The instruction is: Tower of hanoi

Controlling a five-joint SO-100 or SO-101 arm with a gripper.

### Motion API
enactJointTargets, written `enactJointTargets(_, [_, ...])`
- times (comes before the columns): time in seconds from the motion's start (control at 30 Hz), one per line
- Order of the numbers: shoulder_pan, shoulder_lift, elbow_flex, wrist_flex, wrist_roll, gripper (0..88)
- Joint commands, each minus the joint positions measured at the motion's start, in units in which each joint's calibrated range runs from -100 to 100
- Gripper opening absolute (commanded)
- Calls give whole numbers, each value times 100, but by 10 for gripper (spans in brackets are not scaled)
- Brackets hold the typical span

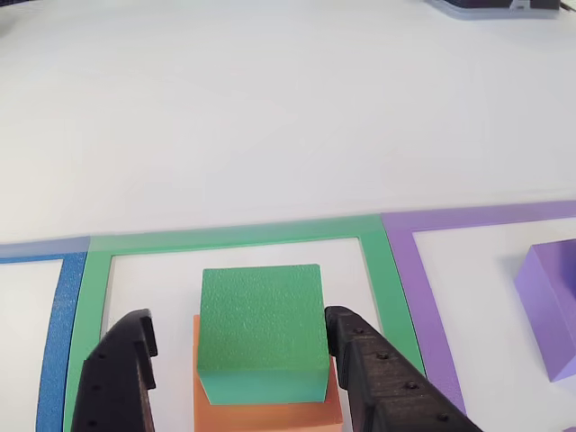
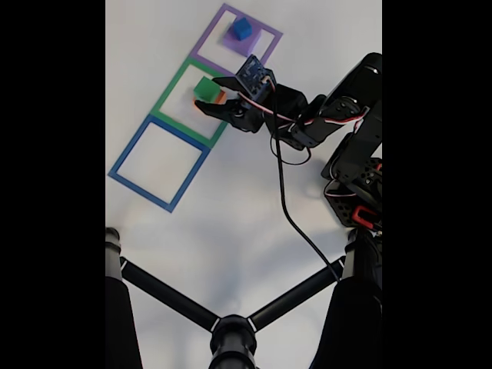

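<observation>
The gripper [image 1: 241, 360] hangs low over the middle square, its two black fingers spread apart with the green block [image 1: 262, 331] sitting between them. Neither finger presses the block's sides; a slim gap shows on the left and the right finger stands just beside the block's edge, so the gripper is released, holding nothing.

The green block rests on top of a slightly wider orange block [image 1: 270, 414], and the pair stands inside the green taped square [image 1: 229, 238] on the white surface [image 1: 270, 108]. In the fixed view the same stack [image 2: 207, 90] sits in the middle of three taped squares, with the blue taped square [image 2: 157, 163] bare on one side and, on the other, the purple taped square [image 2: 200, 55] holding a purple block [image 2: 244, 42] with a small blue block [image 2: 243, 29] on top.

The green block looks like light foam or printed plastic, with a fine grainy skin that should give the fingers decent grip. I judge it stiff enough for a firm pinch, and light enough to lift easily. The best hold is on its two opposite vertical faces, above the orange block's top, so only the green one comes away. Closing too low risks catching the orange block and dragging it along.
</observation>
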Motion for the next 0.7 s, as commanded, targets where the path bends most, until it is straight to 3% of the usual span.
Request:
enactJointTargets(0.0, [45,-53,12,-210,59,229])
enactJointTargets(0.2, [60,-702,-116,341,59,260])
enactJointTargets(0.47, [334,-2753,-1242,3829,59,244])
enactJointTargets(0.57, [472,-3218,-2078,5359,59,168])
enactJointTargets(0.67, [708,-3579,-2387,6193,59,20])
